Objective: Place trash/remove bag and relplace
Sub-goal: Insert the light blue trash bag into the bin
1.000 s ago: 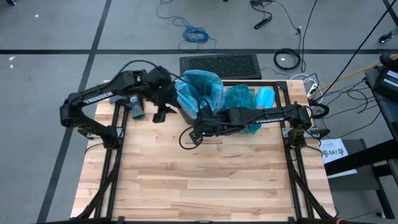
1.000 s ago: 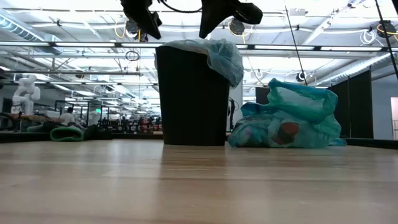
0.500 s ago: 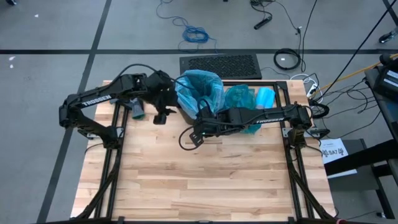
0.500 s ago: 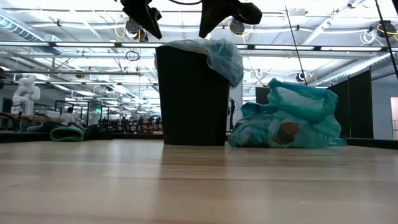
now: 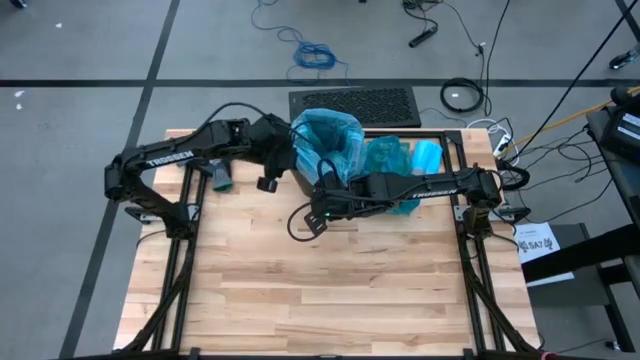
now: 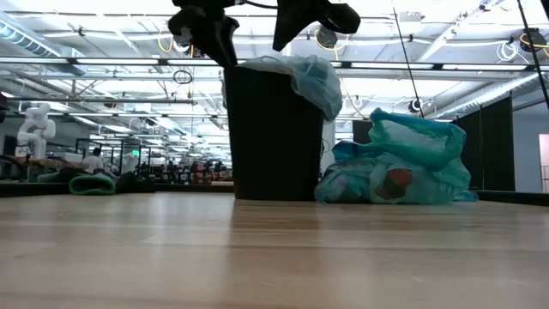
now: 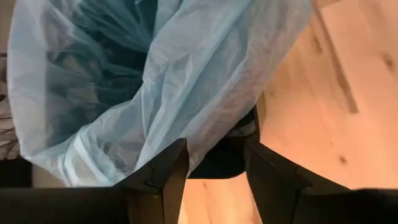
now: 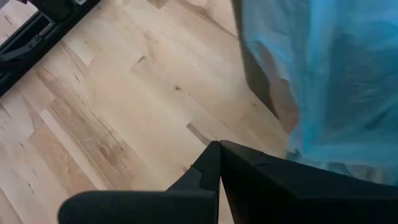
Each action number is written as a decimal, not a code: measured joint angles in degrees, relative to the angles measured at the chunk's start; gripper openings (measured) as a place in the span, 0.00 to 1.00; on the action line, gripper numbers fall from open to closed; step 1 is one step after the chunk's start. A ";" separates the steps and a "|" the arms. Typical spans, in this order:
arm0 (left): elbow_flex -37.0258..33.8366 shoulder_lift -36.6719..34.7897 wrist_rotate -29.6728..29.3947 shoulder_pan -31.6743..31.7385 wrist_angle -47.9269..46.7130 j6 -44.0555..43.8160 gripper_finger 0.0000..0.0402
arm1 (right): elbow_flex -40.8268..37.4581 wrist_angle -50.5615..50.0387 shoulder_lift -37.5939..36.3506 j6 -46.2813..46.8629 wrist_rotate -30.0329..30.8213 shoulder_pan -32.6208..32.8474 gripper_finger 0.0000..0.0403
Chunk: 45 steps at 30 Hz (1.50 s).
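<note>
Shifted with the left gripper (image 7: 214, 165) pressing in, the black bin (image 6: 276, 133) sits nearer the tied full bag (image 6: 396, 163). Fingers parted at the pale-blue liner (image 5: 325, 140) rim — elbow bent. Right gripper (image 8: 219, 163) clenched, empty, beside the bin.

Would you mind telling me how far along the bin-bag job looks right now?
Done: the full teal bag lies on the table beside the black bin, so the old bag is out. In hand: a pale blue bag sits in the bin, draped over one side of the rim; the open left gripper is at that rim, the shut right gripper just beside the bin. Left: spreading the new bag around the rest of the rim.
</note>
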 joint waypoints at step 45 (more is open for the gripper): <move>-0.24 -5.19 -3.50 -3.97 -3.39 -9.74 0.01 | -0.04 3.93 -5.12 -0.69 -1.33 1.09 0.00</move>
